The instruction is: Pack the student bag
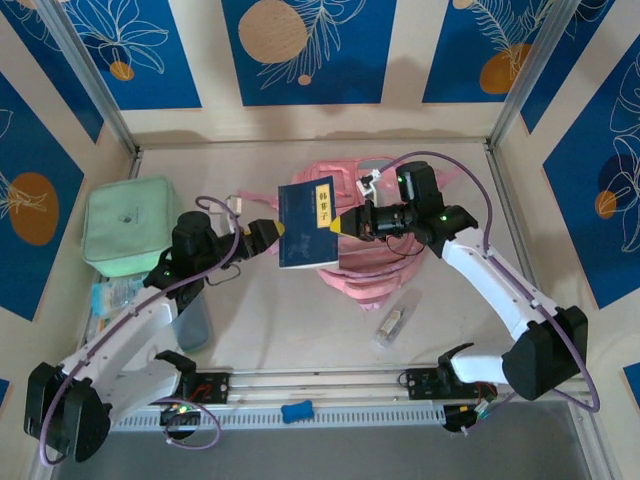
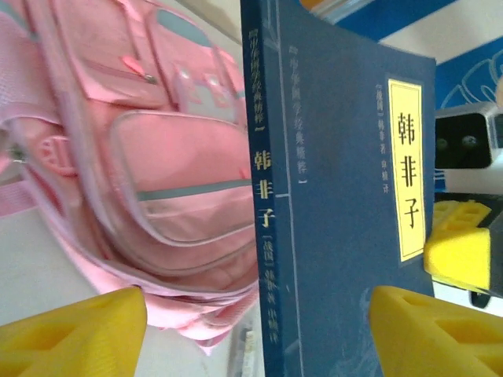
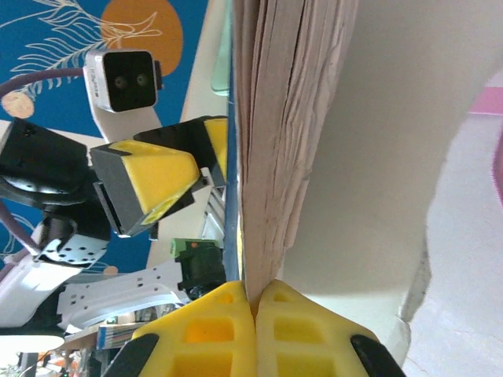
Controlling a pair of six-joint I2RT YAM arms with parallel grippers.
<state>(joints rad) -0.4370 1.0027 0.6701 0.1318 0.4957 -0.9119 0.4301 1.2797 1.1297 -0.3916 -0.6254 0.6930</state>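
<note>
A dark blue book (image 1: 308,225) with a yellow title label hangs in the air over the student bag (image 1: 375,282), a pink backpack lying on the table. My right gripper (image 1: 342,225) is shut on the book's page edge (image 3: 275,118), its yellow fingers pressed together around it (image 3: 255,290). At the book's left edge, my left gripper (image 1: 268,232) is open. In the left wrist view the book's spine (image 2: 271,236) stands between its wide-apart fingers (image 2: 258,302), with the bag's front pockets (image 2: 173,173) behind.
A mint-green soft case (image 1: 130,235) lies at the left, with a clear packet (image 1: 110,295) and a dark bottle (image 1: 192,320) below it. A clear tube (image 1: 395,322) lies near the bag's front, and a blue piece (image 1: 297,410) sits on the near rail.
</note>
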